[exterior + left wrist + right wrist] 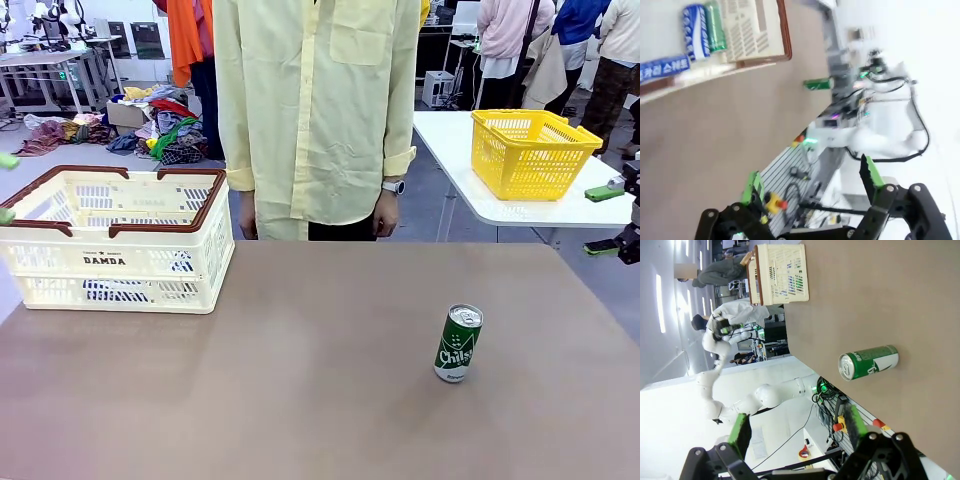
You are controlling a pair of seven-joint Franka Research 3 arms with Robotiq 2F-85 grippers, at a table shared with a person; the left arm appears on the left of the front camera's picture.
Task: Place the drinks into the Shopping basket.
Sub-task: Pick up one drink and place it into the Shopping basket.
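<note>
Green can [458, 344] upright, yellow basket [527, 160] beyond

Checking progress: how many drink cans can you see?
4: one green can upright on the table; in the Shopping basket, two blue cans and one green. Others may be hidden.

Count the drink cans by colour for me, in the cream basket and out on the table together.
Green cans: 2. Standing green can on the table; second green can in the Shopping basket.
Blue cans: 2. First blue can and second blue can, both in the basket.
Total: 4 cans.
</note>
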